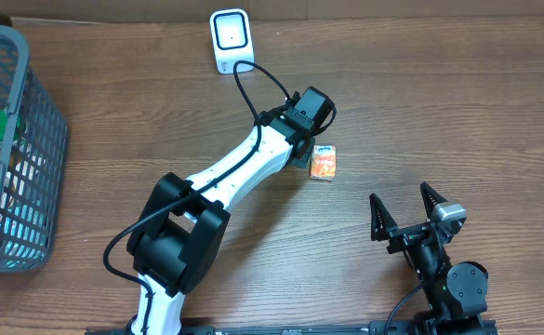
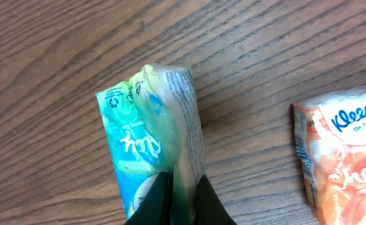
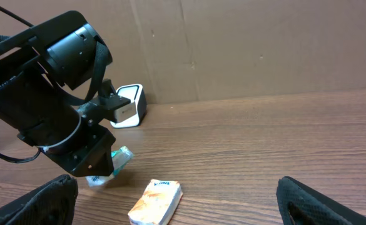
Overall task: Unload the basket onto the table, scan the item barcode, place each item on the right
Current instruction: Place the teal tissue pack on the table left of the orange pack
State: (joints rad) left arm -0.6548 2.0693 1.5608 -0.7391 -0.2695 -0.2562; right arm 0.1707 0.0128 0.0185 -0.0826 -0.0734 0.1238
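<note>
Tabletop w/ two robot arms, seen from overhead & both wrist cams. Left gripper (image 2: 179, 187) had its dark jaws pressed together on one end of a teal-green packet (image 2: 151, 125), pinching the soft film. The pkt hung just beside an orange tissue pack (image 2: 342, 150) lying on the wood table (image 2: 57, 56); whether the pkt cleared the tabletop couldn't be told. Right gripper (image 1: 398, 192) sat spread wide, holding nothing, near the front edge. White scanner (image 1: 229, 39) stood at the far edge, well apart from the pkt. Grey basket (image 1: 44, 177) w/ more goods sat at far left.

Step in hand, as judged: set pkt down beside the tissue pack. Doing it well prob. means keeping clear of the tissue pack, letting go gently since the film looked limp, & laying it flat on the table. No barcode showed in any view, so some rotating may be needed.

Writing: orange pack read "Kleene…" (cut by frame edge) & "On The Go". Pkt bore a recycling mark, a looping script word & fine print, none legible.
</note>
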